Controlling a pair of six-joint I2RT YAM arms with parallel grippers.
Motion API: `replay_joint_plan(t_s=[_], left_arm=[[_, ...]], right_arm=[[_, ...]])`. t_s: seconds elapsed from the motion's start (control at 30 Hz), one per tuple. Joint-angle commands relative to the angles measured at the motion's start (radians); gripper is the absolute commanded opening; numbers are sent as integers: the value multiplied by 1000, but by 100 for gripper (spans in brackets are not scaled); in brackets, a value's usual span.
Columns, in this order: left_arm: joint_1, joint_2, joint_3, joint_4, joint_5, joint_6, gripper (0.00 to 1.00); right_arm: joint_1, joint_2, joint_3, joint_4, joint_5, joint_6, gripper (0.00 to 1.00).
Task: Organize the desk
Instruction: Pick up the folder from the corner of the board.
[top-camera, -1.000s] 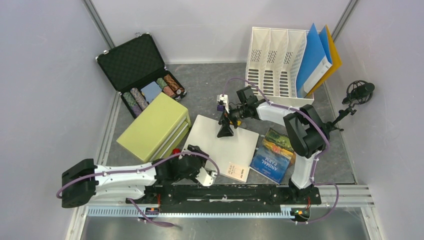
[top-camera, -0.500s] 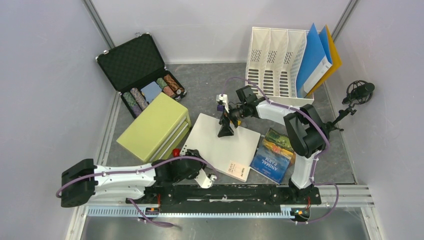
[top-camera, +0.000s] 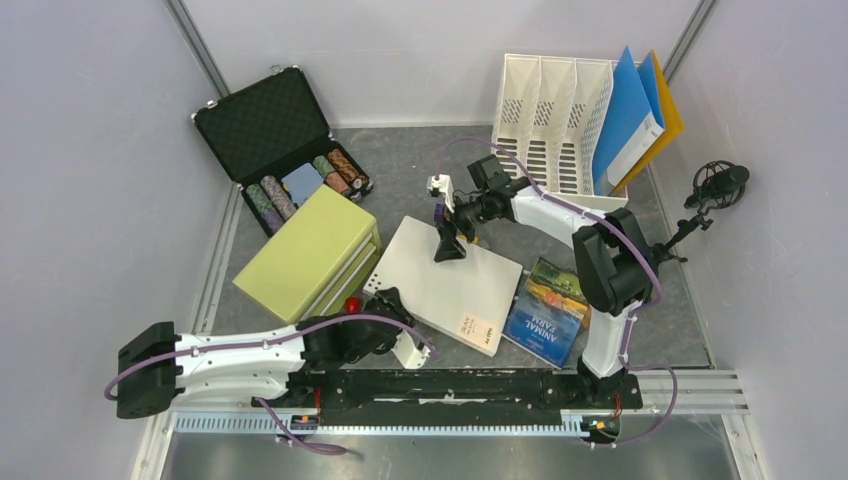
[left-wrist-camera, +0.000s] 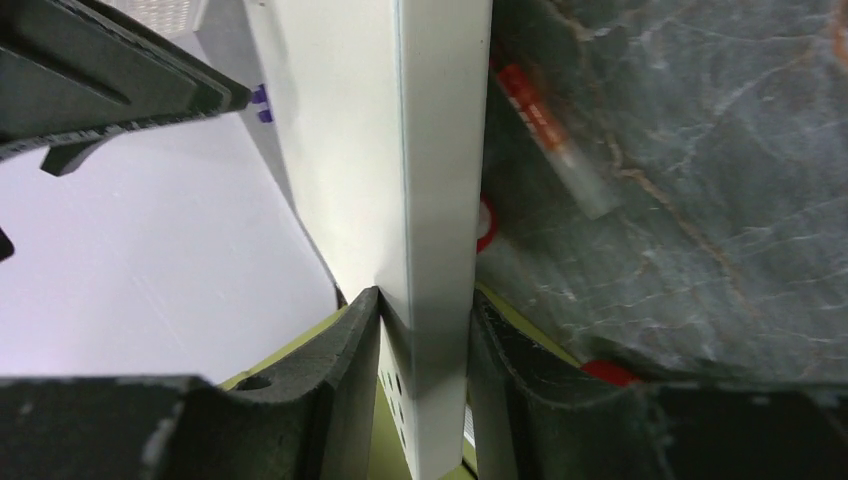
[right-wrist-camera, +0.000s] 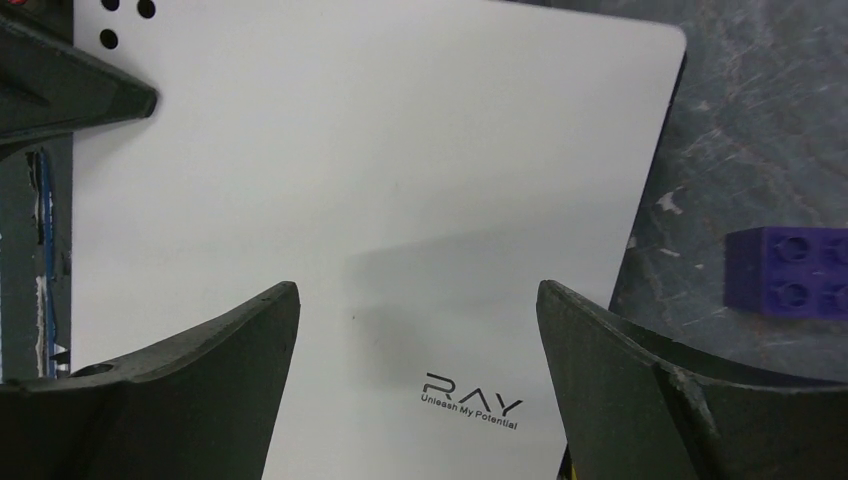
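Desk (top-camera: 400, 170), hard and smooth, lies under everything and probably lets flat items slide. At its near side the left gripper (left-wrist-camera: 425, 320) is clamped on the edge of the white pad (top-camera: 450, 280). The pad looks stiff, light and slick, so a firm pinch at an edge near a corner suits it; a loose hold could slip. Farther on, the right gripper (right-wrist-camera: 418, 300) hangs above the pad, jaws wide apart, with a purple brick (right-wrist-camera: 790, 272) just beside the pad. Beyond stands the white file rack (top-camera: 550, 110)

A white pad (top-camera: 450, 280) sits between yellow-green cabinet (top-camera: 305, 250) and Animal Farm book (top-camera: 545, 310); chip case (top-camera: 275, 130) open
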Motion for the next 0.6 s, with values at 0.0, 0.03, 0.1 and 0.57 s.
replay_joint_plan(t_s=[0.0, 0.03, 0.1, 0.57], left_arm=[[-4, -12, 94, 47, -58, 69, 7], [-3, -8, 106, 51, -63, 76, 3], [-1, -2, 123, 61, -74, 95, 2], [7, 15, 419, -114, -50, 60, 2]], right_arm=[[2, -28, 123, -52, 58, -15, 95], [1, -37, 142, -55, 73, -12, 95], [-4, -53, 182, -66, 97, -9, 95], [-76, -138, 380, -126, 123, 42, 94]])
